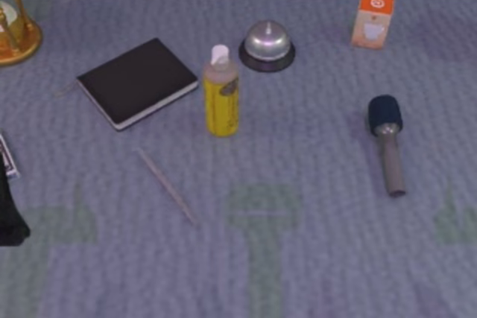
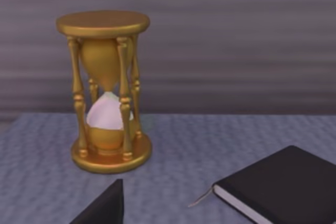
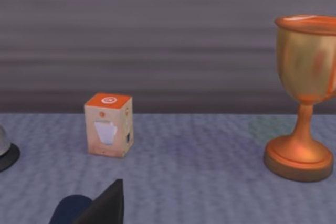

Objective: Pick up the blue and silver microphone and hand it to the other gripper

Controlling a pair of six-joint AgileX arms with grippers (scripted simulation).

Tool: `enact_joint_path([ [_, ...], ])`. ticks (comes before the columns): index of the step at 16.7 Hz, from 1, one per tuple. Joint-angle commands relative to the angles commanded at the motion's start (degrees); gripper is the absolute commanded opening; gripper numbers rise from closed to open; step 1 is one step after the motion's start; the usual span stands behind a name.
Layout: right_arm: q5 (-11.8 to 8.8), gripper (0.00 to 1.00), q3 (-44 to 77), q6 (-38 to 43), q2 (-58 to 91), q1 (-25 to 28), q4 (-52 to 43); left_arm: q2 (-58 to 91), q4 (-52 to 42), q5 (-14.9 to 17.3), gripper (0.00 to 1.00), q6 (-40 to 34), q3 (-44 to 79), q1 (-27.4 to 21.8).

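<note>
**Nothing started: mic untouched on the table**

No part of the task is done, going by how things lie. The mic (image 1: 387,143) lies flat on the table (image 1: 313,258) at about 3 o'clock from the table's centre, with nothing near it. Its dark blue foam head points to 12 o'clock and its slim silver-grey handle runs toward 6. The grasp, the lift and the handover are all still to do.

The left gripper (image 1: 9,206) sits at the 9 o'clock edge of the top view, well apart from the mic. Only a dark finger tip (image 2: 107,205) shows in its wrist view, so I cannot tell how far it is open; it grips nothing that can be seen. The right gripper is out of the top view. One finger tip (image 3: 107,203) shows in its wrist view, with the mic's blue head just beside it; its opening cannot be told either.
</note>
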Motion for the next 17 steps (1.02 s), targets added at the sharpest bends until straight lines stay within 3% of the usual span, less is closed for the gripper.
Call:
enact_joint_path([
  [4,0.04,1.00,1.74,0.54,1.76,0.57,-1.21,0.00,0.00,0.00,1.00,0.00,0.00,0.00],
  [8,0.66,1.00,11.63,3.52,12.65,3.36,-7.86,0.00,0.00,0.00,1.00,0.00,0.00,0.00],
  [17,3.45,1.00,47.07,14.30,65.14,13.25,-33.88,0.00,0.00,0.00,1.00,0.00,0.00,0.00],
])
